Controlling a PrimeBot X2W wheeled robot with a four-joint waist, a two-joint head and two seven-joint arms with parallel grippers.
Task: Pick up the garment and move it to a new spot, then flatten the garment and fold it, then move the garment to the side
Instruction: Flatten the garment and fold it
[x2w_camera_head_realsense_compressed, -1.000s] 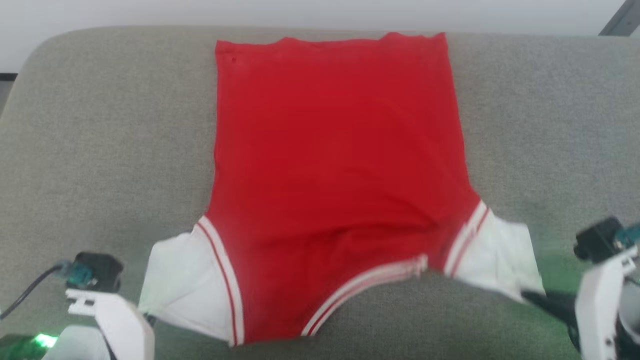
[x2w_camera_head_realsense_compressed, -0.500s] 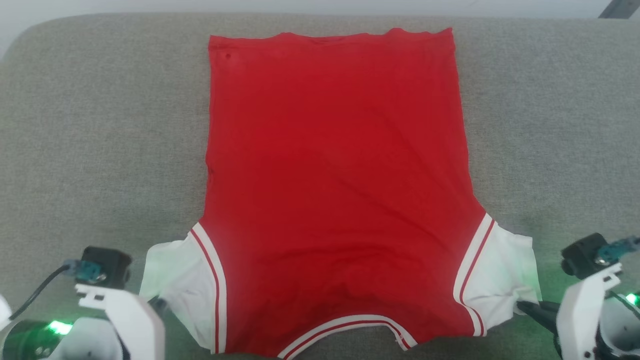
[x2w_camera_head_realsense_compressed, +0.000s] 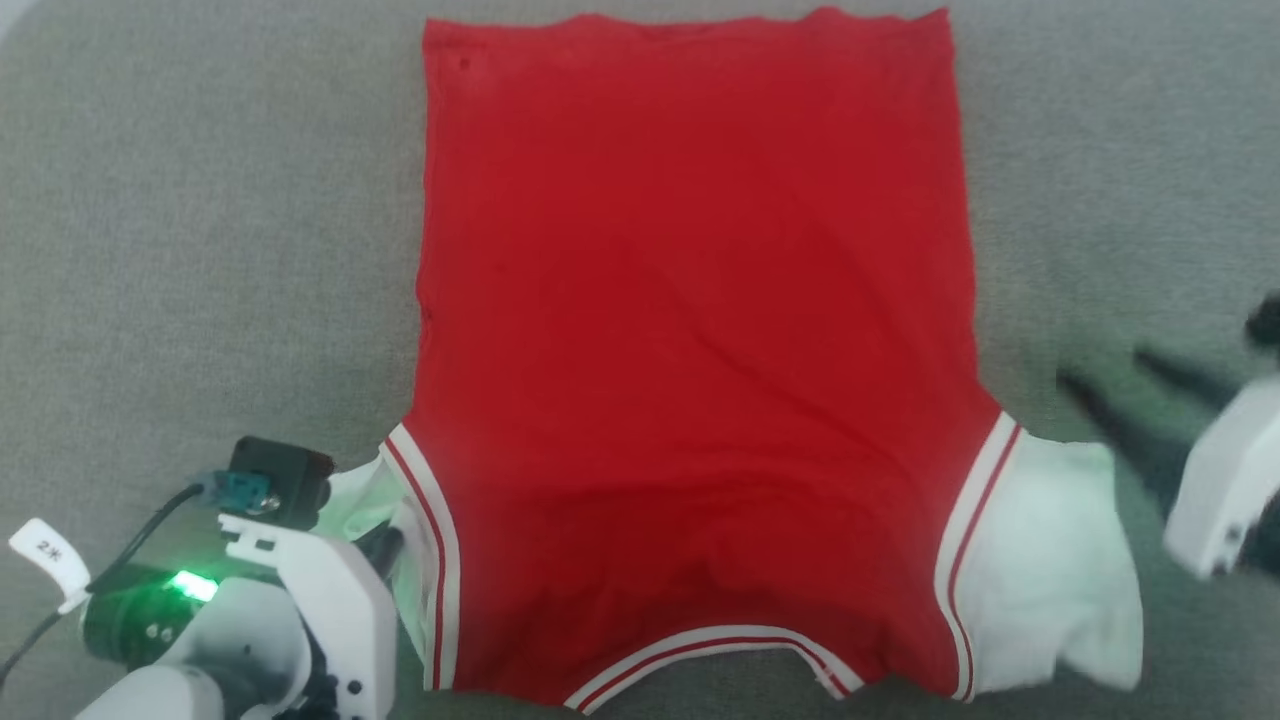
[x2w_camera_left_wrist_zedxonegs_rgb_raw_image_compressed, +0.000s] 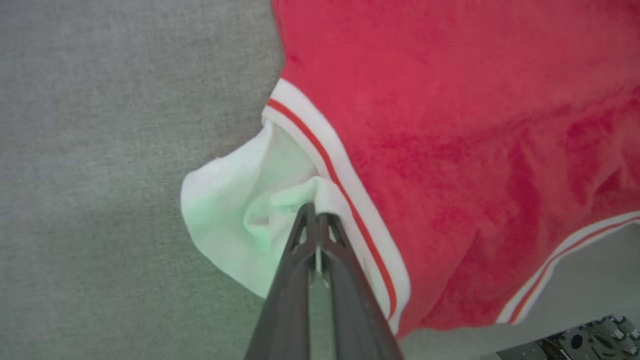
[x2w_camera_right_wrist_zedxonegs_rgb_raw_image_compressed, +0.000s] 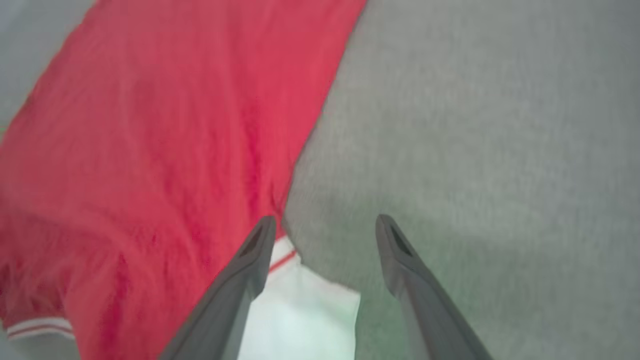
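The garment (x2w_camera_head_realsense_compressed: 690, 300), a red shirt with white sleeves and striped trim, lies spread flat on the grey cushion, collar (x2w_camera_head_realsense_compressed: 700, 645) toward me and hem at the far side. My left gripper (x2w_camera_head_realsense_compressed: 385, 545) is shut on the bunched left sleeve (x2w_camera_left_wrist_zedxonegs_rgb_raw_image_compressed: 235, 210), and the left wrist view shows its tips (x2w_camera_left_wrist_zedxonegs_rgb_raw_image_compressed: 312, 210) pinching a white fold beside the striped trim. My right gripper (x2w_camera_head_realsense_compressed: 1100, 368) is blurred and open, above and to the right of the right sleeve (x2w_camera_head_realsense_compressed: 1050, 560), which lies loose. In the right wrist view the open fingers (x2w_camera_right_wrist_zedxonegs_rgb_raw_image_compressed: 325, 222) straddle bare cushion next to the garment (x2w_camera_right_wrist_zedxonegs_rgb_raw_image_compressed: 175, 125).
The grey fabric cushion (x2w_camera_head_realsense_compressed: 200, 250) stretches wide on both sides of the shirt. A cable and a small white tag (x2w_camera_head_realsense_compressed: 45, 550) hang off my left wrist at the lower left.
The right gripper has opened, let go of the right sleeve and moved up and away. The left gripper has drawn its sleeve in toward the body. The head camera has tilted down.
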